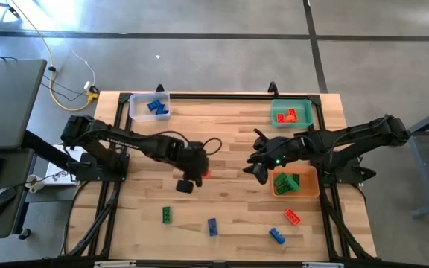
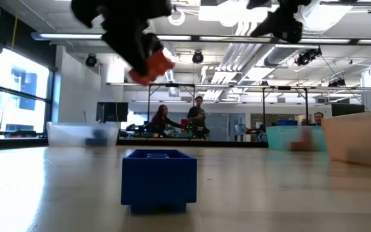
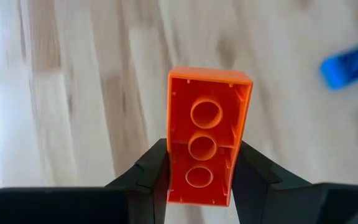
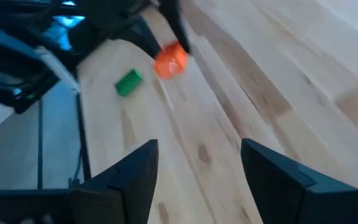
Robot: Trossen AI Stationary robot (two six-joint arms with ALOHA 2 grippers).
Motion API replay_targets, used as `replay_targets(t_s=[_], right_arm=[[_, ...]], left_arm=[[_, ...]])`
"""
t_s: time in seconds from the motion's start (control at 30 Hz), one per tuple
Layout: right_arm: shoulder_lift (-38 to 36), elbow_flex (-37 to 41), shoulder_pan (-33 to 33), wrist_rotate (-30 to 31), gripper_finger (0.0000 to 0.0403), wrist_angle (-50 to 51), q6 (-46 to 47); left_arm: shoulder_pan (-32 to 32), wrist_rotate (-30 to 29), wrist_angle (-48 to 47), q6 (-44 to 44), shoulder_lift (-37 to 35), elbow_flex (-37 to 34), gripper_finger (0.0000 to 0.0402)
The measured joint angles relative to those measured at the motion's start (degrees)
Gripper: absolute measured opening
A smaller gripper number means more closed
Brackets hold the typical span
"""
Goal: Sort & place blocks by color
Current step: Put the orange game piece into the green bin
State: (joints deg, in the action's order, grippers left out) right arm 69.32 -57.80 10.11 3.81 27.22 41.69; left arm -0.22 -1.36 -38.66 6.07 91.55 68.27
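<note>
**Counter and what lies on it**

The counter (image 1: 222,134) is a light wood-plank top in a dark frame. A clear bin (image 1: 149,105) sits at its far left corner, a teal bin (image 1: 292,113) at the far right, and an orange bin (image 1: 296,183) by the right edge. Loose on the near part lie a green block (image 1: 167,215), a blue block (image 1: 212,227), a second blue block (image 1: 276,236) and a red block (image 1: 293,217).

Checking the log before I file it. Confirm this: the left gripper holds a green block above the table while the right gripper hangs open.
Wrong colour. The left gripper holds a red block, not a green one, as the left wrist view shows. The rest stands: it is above the table, and the right gripper hangs open.
</note>
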Motion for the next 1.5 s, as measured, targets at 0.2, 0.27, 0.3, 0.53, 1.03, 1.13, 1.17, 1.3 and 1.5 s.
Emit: replay_targets(t_s=[0.2,0.27,0.3,0.53,1.03,1.13,1.17,1.3,1.5], right_arm=[[0.0,0.0,0.0,-0.1,0.0216,-4.7,-8.6],[0.0,0.0,0.0,-0.1,0.0216,-5.6,-11.3],[0.0,0.0,0.0,-0.1,0.0216,-6.0,-12.8],[0.0,0.0,0.0,1.9,0.0216,-11.7,-25.3],[0.1,0.0,-8.2,-12.1,0.0216,-30.8,-39.2],[0.1,0.0,-9.4,-14.8,0.0216,-33.9,-39.2],[0.1,0.0,-9.5,-15.4,0.0216,-35.1,-39.2],[0.1,0.0,-9.5,-17.7,0.0216,-39.0,-39.4],[1.4,0.0,-9.4,-19.4,0.0216,-41.4,-40.3]], left_arm=[[3.1,7.5,3.4,-1.1,0.0,4.2,0.0103],[4.0,10.0,3.9,-1.5,0.0,5.1,0.0103],[4.4,11.3,4.1,-1.9,0.0,5.5,0.0103],[7.7,23.2,4.4,-7.5,0.0,7.3,0.0103],[12.8,52.1,13.7,-25.6,0.0,7.3,0.0106],[13.2,54.3,16.7,-27.8,0.0,7.3,0.0107],[13.4,54.6,17.4,-28.4,0.0,7.3,0.0107],[14.2,56.8,18.9,-28.8,0.0,7.3,0.0109],[15.0,59.9,20.3,-29.9,0.0,7.3,0.0109]])
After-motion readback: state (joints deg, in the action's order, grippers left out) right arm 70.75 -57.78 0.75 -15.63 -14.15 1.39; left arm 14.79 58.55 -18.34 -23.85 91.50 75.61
